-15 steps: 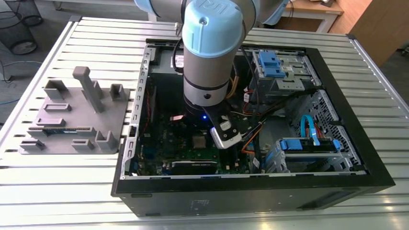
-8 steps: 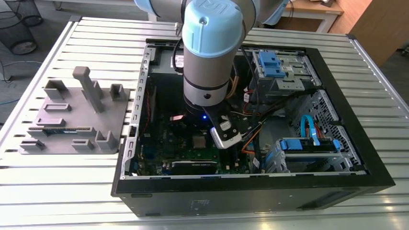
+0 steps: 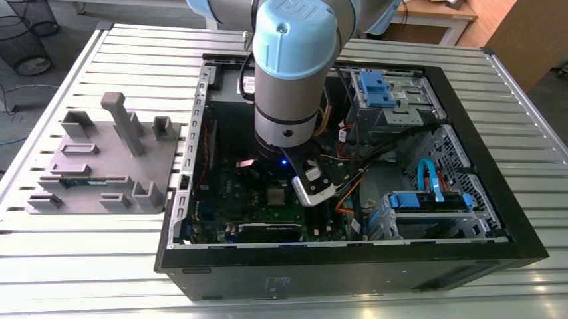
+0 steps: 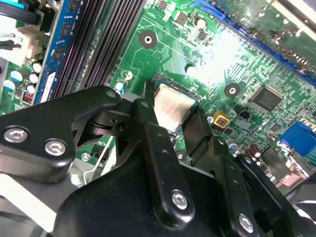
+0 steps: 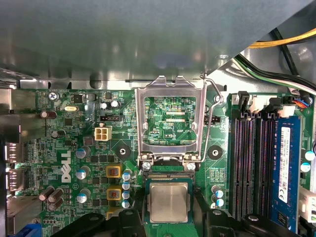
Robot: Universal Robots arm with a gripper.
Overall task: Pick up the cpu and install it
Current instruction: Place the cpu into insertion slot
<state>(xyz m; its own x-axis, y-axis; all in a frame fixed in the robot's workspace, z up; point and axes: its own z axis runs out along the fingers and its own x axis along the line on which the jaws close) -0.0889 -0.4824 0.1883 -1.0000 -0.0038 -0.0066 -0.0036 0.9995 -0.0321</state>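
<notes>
Evidently one cpu (image 5: 169,202) lies in the socket (image 5: 168,176), almost wholly in view between my gripper's fingers; I cannot tell its grip

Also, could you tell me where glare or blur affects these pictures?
Second wrist view: white glare washes out part of the circuit board. First wrist view: the chip is evenly lit, the grey metal panel looks soft. Exterior view: a blue glow beneath the arm.

Robotics lab or workshop: slatted metal worktop (image 3: 80,259), robot arm (image 3: 288,73), opened computer case (image 3: 355,269), grey parts holder (image 3: 102,169).
</notes>
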